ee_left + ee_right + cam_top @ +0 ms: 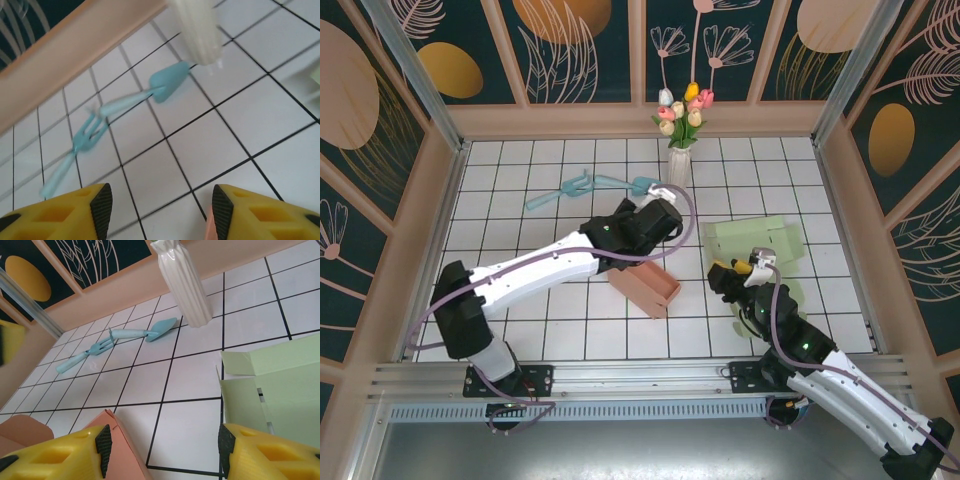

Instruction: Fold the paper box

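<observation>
Left gripper [157, 205] spread wide — beside pink box [648, 287].

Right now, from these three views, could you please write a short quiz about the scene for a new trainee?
1. True or false: the left gripper and the right gripper are both open.
2. What lies on the tiles close to the white vase? A) blue trowel B) red spoon C) black cup
3. Which is nearer the right gripper: the pink box or the green paper box?
Key: 1 true; 2 A; 3 green paper box.
</observation>
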You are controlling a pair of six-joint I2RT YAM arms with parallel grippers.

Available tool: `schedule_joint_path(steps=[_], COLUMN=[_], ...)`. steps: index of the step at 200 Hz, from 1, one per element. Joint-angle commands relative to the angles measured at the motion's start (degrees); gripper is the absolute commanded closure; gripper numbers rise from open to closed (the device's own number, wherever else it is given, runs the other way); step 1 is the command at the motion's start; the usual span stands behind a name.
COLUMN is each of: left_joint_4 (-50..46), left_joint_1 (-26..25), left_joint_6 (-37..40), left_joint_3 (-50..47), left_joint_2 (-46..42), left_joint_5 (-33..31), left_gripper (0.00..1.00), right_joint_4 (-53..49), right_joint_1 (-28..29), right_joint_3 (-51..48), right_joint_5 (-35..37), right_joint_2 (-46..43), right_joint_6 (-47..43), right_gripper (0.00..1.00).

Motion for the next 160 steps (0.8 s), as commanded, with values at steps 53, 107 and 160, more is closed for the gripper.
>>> schedule_joint_path(steps=[53, 107, 160], left_joint_4=[-9.4, 4.1, 5.9], left_joint_1=[-0.3, -0.7, -0.8], left_joint_6=[-60.7, -68.4, -66.3], left_joint_3=[-12.1, -23.9, -25.9], left_joint_2=[-22.6, -20.0, -16.7], left_joint_5=[13.5, 16.4, 16.5], left_gripper=[0.01, 0.02, 0.29], right_joint_4=[1.9, 1.0, 1.2], right_joint_1=[-0.2, -0.2, -0.2], right_joint_3=[-0.2, -0.3, -0.2], right_joint_5=[-5.9, -3.8, -3.9], right_joint_2=[0.6, 0.8, 1.2], right_joint_6=[0.8, 0.9, 1.0], right_gripper=[0.39, 0.39, 0.39])
